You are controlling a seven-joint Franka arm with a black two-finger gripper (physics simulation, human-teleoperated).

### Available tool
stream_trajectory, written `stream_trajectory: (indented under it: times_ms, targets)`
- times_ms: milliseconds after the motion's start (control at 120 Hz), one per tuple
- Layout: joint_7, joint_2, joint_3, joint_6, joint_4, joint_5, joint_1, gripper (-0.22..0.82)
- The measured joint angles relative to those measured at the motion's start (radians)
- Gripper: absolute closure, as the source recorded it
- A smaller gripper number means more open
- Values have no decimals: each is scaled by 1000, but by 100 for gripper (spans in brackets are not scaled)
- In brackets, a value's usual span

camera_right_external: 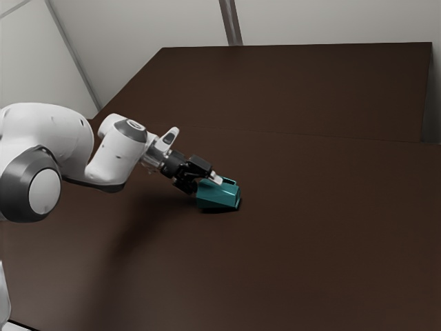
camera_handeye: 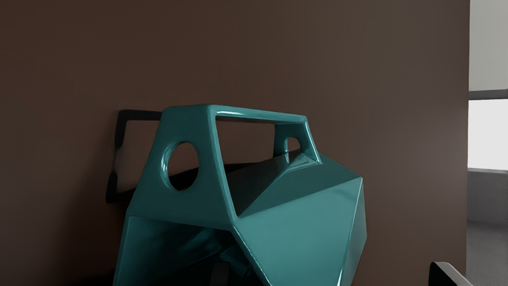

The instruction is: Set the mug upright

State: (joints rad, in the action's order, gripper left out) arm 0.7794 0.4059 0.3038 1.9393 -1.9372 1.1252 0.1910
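The teal faceted mug (camera_right_external: 219,196) lies on its side on the table, its mouth toward the hand. My gripper (camera_right_external: 206,182) is over the mouth end, one light fingertip against or just above the mug's upper side. In the wrist view the mug (camera_handeye: 295,226) shows its angular handle with round holes. There the gripper (camera_handeye: 333,271) is open: one fingertip (camera_handeye: 220,274) is inside the dark mouth, the other (camera_handeye: 448,274) outside beyond the faceted wall. The mug's wall stands between them, with a gap to the outer finger. The lower part of the mouth is cut off.
The dark brown table (camera_right_external: 310,227) spreads around the mug. Pale walls (camera_right_external: 331,21) rise behind it in the exterior view. The arm's shadow falls on the tabletop below the hand. A table edge runs beyond the outer finger in the wrist view.
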Motion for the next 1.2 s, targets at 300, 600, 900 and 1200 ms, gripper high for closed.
stream_trajectory:
  times_ms: [300, 600, 900, 1200]
  targets:
    - [7, 0, -2, 13, -28, 16, 2, 36]
    - [7, -3, -3, 21, -27, 22, 6, 61]
    - [7, -58, -2, 13, -18, 20, 30, 74]
    - [-37, -244, -2, 17, -19, -179, 51, 78]
